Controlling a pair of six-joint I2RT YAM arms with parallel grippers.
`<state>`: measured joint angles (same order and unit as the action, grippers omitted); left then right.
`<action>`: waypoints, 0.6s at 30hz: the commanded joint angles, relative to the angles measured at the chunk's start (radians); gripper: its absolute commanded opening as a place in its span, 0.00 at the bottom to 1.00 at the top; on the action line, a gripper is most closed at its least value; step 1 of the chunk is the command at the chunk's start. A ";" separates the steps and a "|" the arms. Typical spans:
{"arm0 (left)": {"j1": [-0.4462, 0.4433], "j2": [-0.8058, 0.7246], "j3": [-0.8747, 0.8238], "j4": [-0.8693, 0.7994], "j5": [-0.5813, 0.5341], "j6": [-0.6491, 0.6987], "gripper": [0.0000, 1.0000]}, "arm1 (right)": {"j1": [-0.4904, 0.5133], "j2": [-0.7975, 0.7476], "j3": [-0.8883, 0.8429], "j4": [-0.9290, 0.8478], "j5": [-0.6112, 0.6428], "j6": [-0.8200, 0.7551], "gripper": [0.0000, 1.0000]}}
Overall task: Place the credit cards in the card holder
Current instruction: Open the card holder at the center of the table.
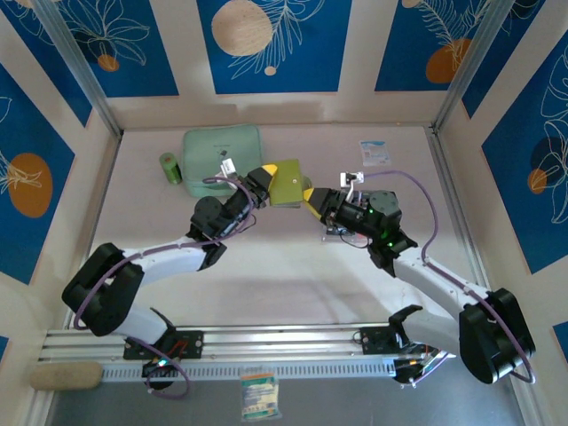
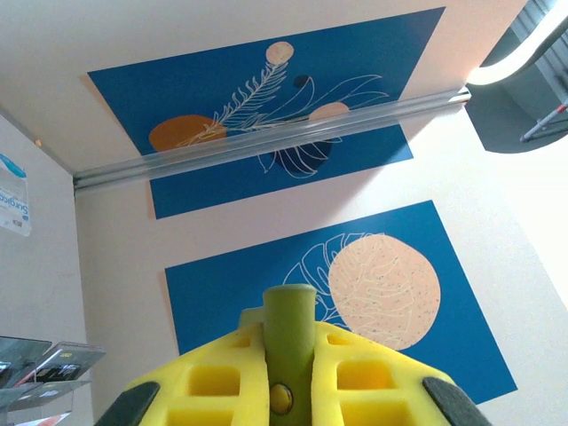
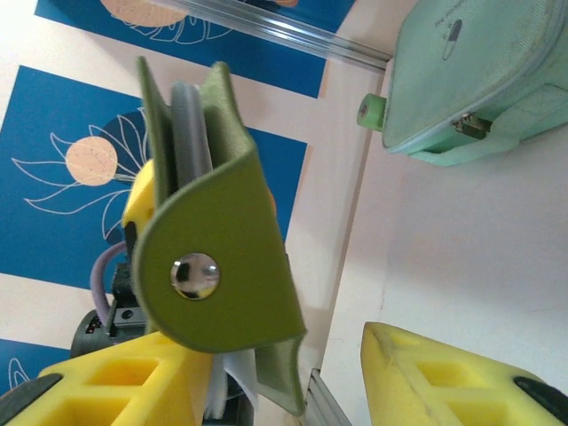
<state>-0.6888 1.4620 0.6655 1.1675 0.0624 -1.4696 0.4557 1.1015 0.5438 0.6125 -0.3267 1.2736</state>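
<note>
Left pincer (image 1: pixel 268 174) clamped on holder (image 3: pixel 217 266), held off desk (image 1: pixel 293 266), mid-desk. Wrist view: olive edge pinched between yellow pads (image 2: pixel 373 395). Right pincer (image 1: pixel 309 198) about half spread, just beside holder, its right pad bare. Snap faces it; grey inside mostly hidden. Cards (image 2: pixel 49 362) cut off, print unreadable. Packet (image 2: pixel 11 200) lettering clipped. Case (image 3: pixel 479 80) print too small.

The card holder (image 3: pixel 222 257) is showing olive green outside, with a pale grey lining (image 3: pixel 188 124) and a silver snap button (image 3: pixel 195 273). The zip case (image 1: pixel 222 155) is presenting mint green. The pads (image 2: pixel 368 377) of the left gripper (image 2: pixel 286 351) are showing bright yellow. The wall panels (image 1: pixel 266 40) are displaying deep blue with white line-drawn leaves and peach and orange discs. The packet (image 1: pixel 374 153) is reading white with blue.
</note>
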 commanded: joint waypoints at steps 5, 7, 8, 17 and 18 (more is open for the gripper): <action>-0.013 0.007 0.042 0.069 0.005 -0.016 0.00 | 0.000 0.010 0.007 0.053 -0.034 0.018 0.48; -0.014 0.009 0.043 0.069 0.005 -0.016 0.00 | 0.003 0.021 0.008 0.059 -0.035 0.018 0.47; -0.015 0.008 0.044 0.069 0.005 -0.016 0.00 | 0.004 0.025 0.008 0.063 -0.036 0.019 0.47; -0.017 0.013 0.046 0.076 0.002 -0.020 0.00 | 0.005 0.060 0.004 0.101 -0.049 0.029 0.31; -0.017 0.015 0.047 0.078 0.002 -0.022 0.00 | 0.005 0.063 0.004 0.103 -0.050 0.028 0.28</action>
<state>-0.6903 1.4639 0.6708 1.1725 0.0540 -1.4738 0.4557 1.1545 0.5438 0.6731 -0.3489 1.3022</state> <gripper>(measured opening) 0.131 0.295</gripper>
